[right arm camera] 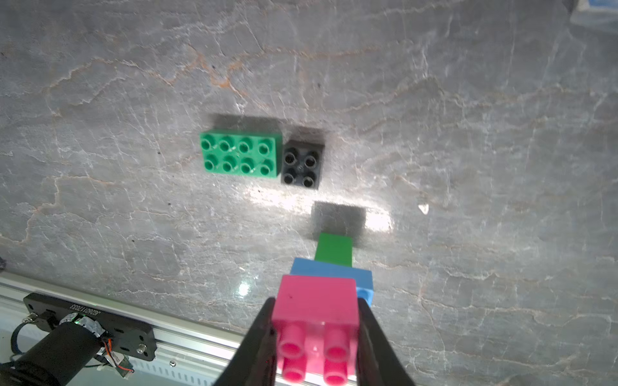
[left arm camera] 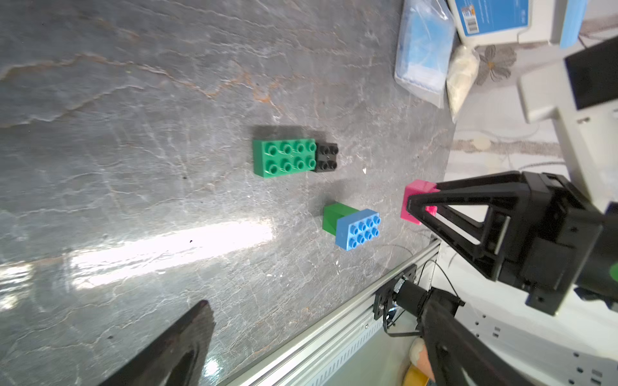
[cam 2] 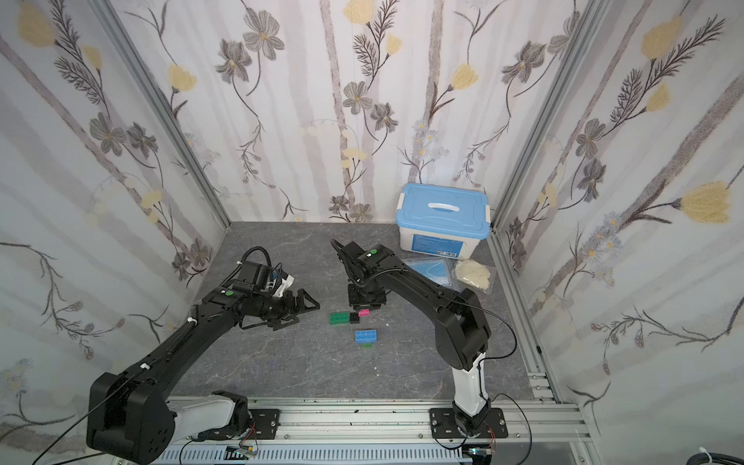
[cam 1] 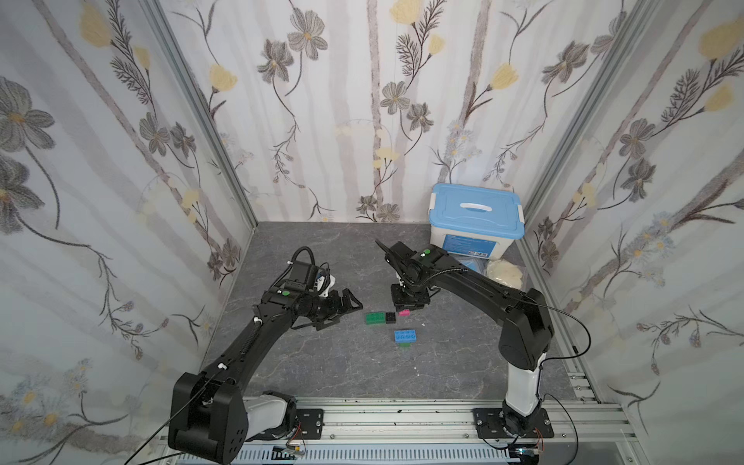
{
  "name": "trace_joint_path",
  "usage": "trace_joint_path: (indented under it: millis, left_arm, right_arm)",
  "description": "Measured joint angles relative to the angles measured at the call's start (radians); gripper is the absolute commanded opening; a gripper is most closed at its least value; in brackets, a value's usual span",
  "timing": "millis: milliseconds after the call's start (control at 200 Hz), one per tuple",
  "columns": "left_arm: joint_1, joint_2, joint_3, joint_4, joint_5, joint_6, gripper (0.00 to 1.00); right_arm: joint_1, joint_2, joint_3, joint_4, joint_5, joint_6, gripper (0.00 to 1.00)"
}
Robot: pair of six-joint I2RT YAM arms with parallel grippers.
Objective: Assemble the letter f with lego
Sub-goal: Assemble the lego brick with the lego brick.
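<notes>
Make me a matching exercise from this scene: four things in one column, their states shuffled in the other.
Things:
1. pink brick
2. black brick
3. blue brick
4. left gripper

States:
A. joined to the smaller green brick
B. open and empty
C. beside the long green brick
D. clamped in the right gripper

Pairs: 1-D, 2-C, 3-A, 4-B

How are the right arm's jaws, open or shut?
Shut on the pink brick: in the right wrist view the right gripper has its jaws against both its sides.
</notes>
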Motion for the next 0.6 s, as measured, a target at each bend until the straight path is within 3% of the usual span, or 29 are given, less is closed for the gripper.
trace_joint_path:
  millis: [190,355,515,600]
  left_arm:
    - [-0.085,0.022,-0.035,0.036,-0.016,0.021,1.0]
    - [-0.106,0.071,-0.064,0.09,-0.003,0.026,0.99]
    - [-0.105,0.103,-0.094,0.161,0.04,0.005,0.91]
    - [-0.105,0.12,-0.103,0.2,0.071,-0.008,0.82]
  right_arm:
    - [0.038,-0.045,-0.105,0.039,0.0,0.043,0.34]
    - [0.051,-0.046,-0.14,0.073,0.0,0.069,0.34]
    - [0.053,-0.055,-0.172,0.089,0.0,0.082,0.34]
    - [0.058,-0.056,-0.188,0.092,0.0,0.085,0.33]
